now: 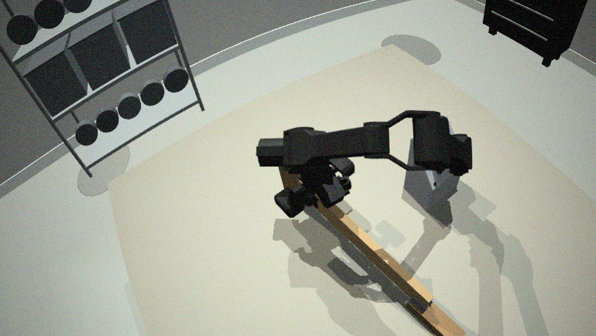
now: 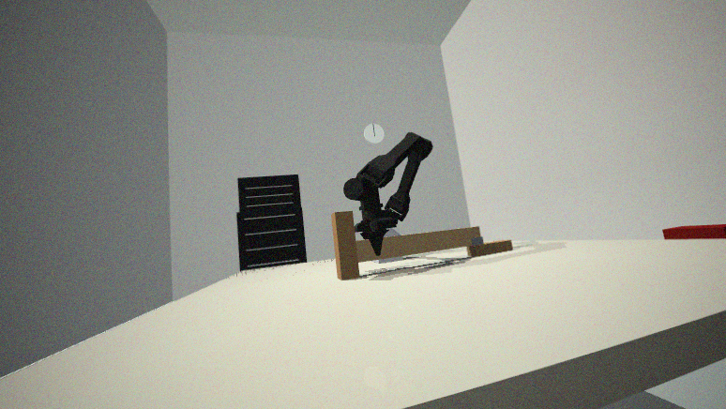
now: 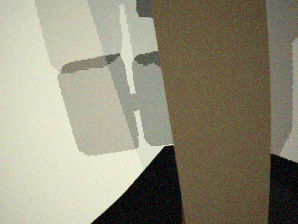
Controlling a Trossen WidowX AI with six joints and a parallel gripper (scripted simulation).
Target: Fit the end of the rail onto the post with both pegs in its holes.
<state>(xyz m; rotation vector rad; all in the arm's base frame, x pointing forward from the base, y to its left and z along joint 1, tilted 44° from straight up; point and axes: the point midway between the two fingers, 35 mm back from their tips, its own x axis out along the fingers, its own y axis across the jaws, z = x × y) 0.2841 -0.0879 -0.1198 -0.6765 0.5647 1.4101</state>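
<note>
The long wooden rail (image 1: 366, 246) (image 2: 426, 241) (image 3: 213, 129) is lifted off the table (image 1: 187, 250) (image 2: 355, 330) and sits close to level. Its far end rests in the small dark bracket (image 1: 419, 304) (image 2: 476, 240) on the low footboard block (image 1: 443, 323) (image 2: 491, 248). Its near end meets the short upright post (image 1: 288, 179) (image 2: 345, 249) in the exterior view. The pegs are hidden. My gripper (image 1: 314, 199) (image 2: 376, 248) comes down from above and is shut on the rail close to the post. In the wrist view the rail fills the middle, and the fingertips do not show.
The arm's grey base (image 1: 433, 183) stands right of the rail. A shelf rack with dark bins (image 1: 104, 62) stands off the table at the left. A black drawer cabinet (image 1: 537, 21) (image 2: 269, 223) stands beyond the table. A red object (image 2: 693, 231) lies at the far right edge.
</note>
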